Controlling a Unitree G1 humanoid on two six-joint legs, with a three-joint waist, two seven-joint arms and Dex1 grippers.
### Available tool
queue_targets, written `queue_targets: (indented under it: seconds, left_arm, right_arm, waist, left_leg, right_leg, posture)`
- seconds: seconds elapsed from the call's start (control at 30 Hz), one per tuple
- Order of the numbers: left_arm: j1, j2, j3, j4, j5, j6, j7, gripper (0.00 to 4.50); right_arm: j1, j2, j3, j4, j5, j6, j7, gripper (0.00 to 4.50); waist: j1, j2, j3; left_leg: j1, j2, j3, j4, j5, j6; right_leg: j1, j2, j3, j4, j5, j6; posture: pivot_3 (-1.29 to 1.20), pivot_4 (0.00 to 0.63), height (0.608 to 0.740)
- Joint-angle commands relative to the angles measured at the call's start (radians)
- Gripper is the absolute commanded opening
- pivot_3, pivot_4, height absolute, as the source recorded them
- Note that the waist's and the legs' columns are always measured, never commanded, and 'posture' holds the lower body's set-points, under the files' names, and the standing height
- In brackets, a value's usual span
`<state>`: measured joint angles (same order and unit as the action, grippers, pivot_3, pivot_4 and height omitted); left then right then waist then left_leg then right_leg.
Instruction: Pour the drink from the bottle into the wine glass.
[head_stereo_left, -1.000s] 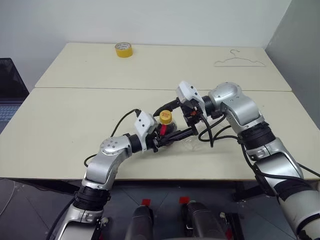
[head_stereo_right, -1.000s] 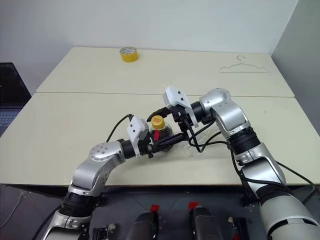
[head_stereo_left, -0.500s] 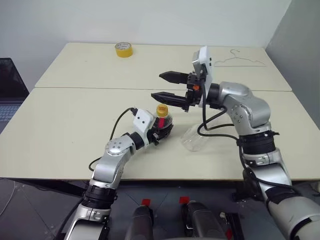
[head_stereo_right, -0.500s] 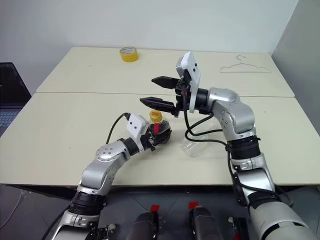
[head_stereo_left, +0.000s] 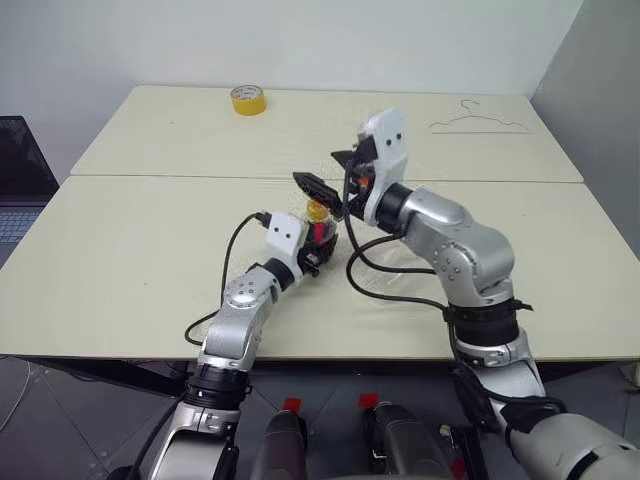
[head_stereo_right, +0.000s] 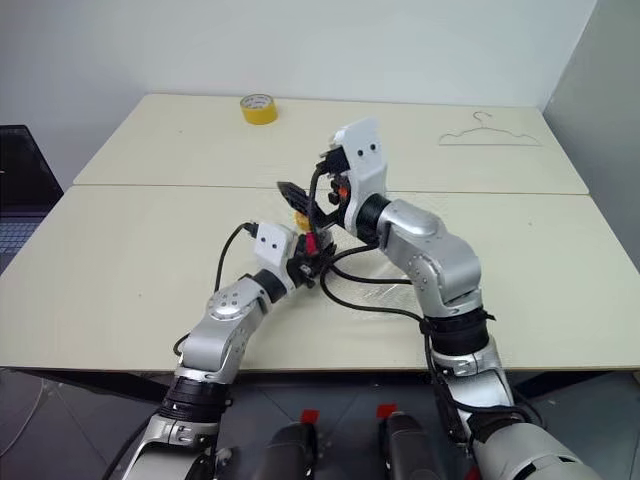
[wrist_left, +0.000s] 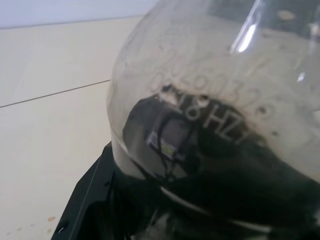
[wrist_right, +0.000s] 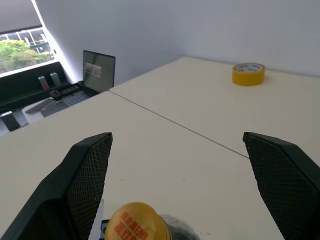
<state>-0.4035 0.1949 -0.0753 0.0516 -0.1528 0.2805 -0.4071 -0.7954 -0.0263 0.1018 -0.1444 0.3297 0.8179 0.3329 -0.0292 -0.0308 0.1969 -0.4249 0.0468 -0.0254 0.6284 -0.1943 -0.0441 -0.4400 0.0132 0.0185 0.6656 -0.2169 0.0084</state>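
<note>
Bottle (head_stereo_left: 320, 228) sits at frame centre in the left eye view, upright on the cream table (head_stereo_left: 120, 260), clamped in the left gripper (head_stereo_left: 318, 252), whose fingers are closed tight around its ribbed body. Its yellow cap (wrist_right: 137, 223) pokes up at the bottom of the right wrist view, nearer the left of two black mesh-textured fingers (wrist_right: 87, 175). Right gripper (head_stereo_left: 335, 180) hovers just above the cap, spread wide, holding nothing. Wine glass (head_stereo_left: 385, 275) lies on its side on the table right of the bottle, partly behind the right arm. Yellow tape roll (head_stereo_left: 247, 98) rests at upper left, wire hanger (head_stereo_left: 478, 122) upper right.
</note>
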Motion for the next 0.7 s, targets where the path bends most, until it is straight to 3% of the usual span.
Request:
queue_targets:
  seconds: [0.03, 0.4, 0.7]
  left_arm:
    - [-0.030, -0.008, 0.001, -0.024, 0.004, -0.026, 0.001, 2.52]
    - [-0.029, -0.018, 0.013, -0.035, -0.001, -0.015, 0.011, 2.52]
    - [-0.037, -0.009, 0.022, -0.017, 0.004, -0.028, 0.010, 2.52]
  right_arm:
    - [0.006, 0.020, 0.021, -0.045, -0.011, -0.006, -0.030, 4.46]
    - [0.024, 0.065, 0.027, 0.009, -0.035, -0.039, -0.072, 4.46]
    - [0.060, 0.031, -0.002, -0.004, -0.011, -0.058, -0.050, 4.46]
  waist:
    - [0.000, 0.000, 0.000]
    - [0.000, 0.000, 0.000]
    - [0.000, 0.000, 0.000]
  left_leg:
    - [0.000, 0.000, 0.000, 0.000, 0.000, 0.000]
    - [0.000, 0.000, 0.000, 0.000, 0.000, 0.000]
    - [0.000, 0.000, 0.000, 0.000, 0.000, 0.000]
  right_leg:
    - [0.000, 0.000, 0.000, 0.000, 0.000, 0.000]
    - [0.000, 0.000, 0.000, 0.000, 0.000, 0.000]
    - [0.000, 0.000, 0.000, 0.000, 0.000, 0.000]
  posture:
    - [0.00, 0.150, 0.740]
    - [0.00, 0.150, 0.740]
    - [0.00, 0.150, 0.740]
